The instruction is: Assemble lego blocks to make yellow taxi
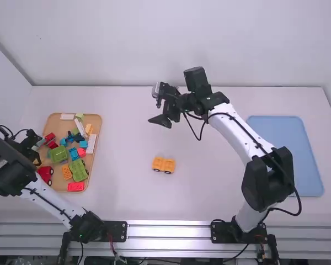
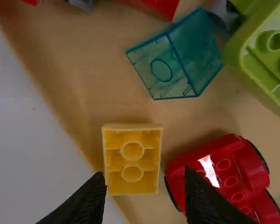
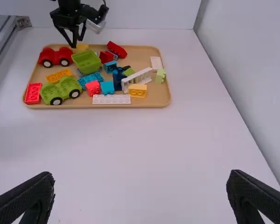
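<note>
The left gripper is hanging over the tray's left edge, jaws parted and grasping nothing. Below it, a yellow block is lying by that edge; the red car is sitting right beside the block, crowding one finger. A clear teal block is lying near both. Farther right, the green bin is standing inward from the left edge, and the orange brick, red brick and green car are filling the front. Blue bricks are lying mid-tray, the white fence is leaning toward the back, and a white plate is running along the right edge.

The yellow car is resting near the table's middle, toward the front edge. The right gripper is hovering farther back, jaws released and empty. A blue tray is lying at the table's right edge.

The pale table is meeting white walls behind; a metal rail is running along its front edge.
</note>
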Available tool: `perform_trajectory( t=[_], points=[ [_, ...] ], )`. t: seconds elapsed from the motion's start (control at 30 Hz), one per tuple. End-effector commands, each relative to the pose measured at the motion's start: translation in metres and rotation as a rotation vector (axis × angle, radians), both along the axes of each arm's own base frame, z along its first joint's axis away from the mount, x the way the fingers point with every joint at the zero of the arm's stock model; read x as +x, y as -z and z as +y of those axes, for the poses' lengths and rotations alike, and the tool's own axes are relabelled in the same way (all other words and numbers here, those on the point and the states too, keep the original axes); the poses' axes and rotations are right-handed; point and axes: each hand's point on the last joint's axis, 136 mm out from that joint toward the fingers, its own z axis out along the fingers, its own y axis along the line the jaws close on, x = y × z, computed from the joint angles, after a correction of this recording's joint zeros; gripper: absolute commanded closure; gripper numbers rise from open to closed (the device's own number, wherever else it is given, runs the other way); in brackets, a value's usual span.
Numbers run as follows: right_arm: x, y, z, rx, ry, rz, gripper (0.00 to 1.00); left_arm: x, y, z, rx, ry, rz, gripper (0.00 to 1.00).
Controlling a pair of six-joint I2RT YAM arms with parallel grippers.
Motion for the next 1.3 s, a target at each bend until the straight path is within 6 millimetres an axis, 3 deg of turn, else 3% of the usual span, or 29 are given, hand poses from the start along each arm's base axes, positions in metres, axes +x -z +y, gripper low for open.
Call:
perform_trajectory(
  t=[0.0,0.53,1.13,1.27],
  points=[
    [0.001,-0.015,-0.002,0.018,0.002,-0.026,0.01,-0.004,0.012,-0.001,-0.004,-0.028,0.026,0.56],
    [-0.001,-0.013,-0.003,0.009,-0.003,-0.023,0.02,-0.01,0.02,-0.008,-0.022,-0.056,0.047,0.62],
    [0.003,-0.01,-0.01,-0.004,0.005,-0.035,0.01,-0.01,0.02,-0.008,-0.021,-0.164,0.052,0.57],
    [0.003,-0.01,-0.01,-0.005,0.004,-0.033,0.02,-0.007,0.02,0.0,0.009,-0.225,0.035,0.51]
  ],
)
